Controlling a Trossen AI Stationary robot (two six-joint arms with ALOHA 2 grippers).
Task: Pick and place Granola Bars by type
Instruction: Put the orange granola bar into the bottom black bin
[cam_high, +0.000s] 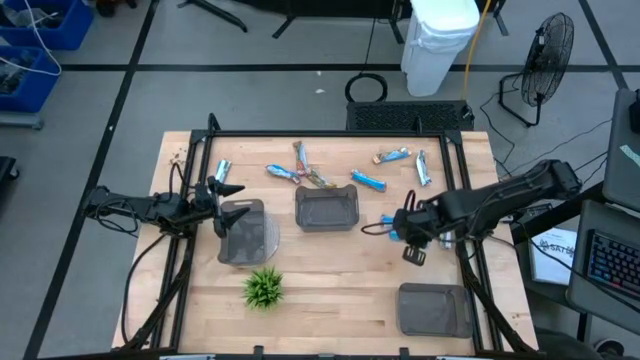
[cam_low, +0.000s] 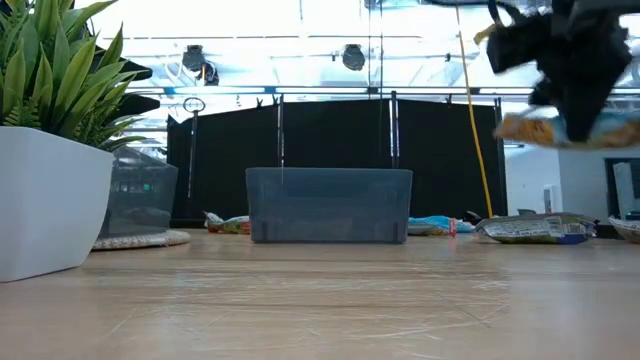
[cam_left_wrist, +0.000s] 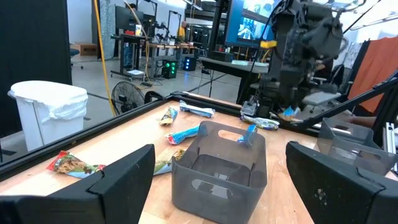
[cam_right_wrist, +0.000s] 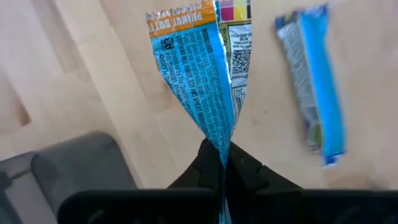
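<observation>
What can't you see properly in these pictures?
- Right hand: holds a blue-and-orange bar; the right wrist view's bottom edge cuts the wrapper's end.
- Low view: motion blurs that bar.
- Middle tray: its wall hides bars behind.
- High view: wrapper print is too small.

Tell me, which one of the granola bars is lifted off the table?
The blue-and-orange bar pinched in the right gripper, whose jaws are shut around its middle. It hangs above the wood, right of the middle tray; the other bars lie flat.
</observation>
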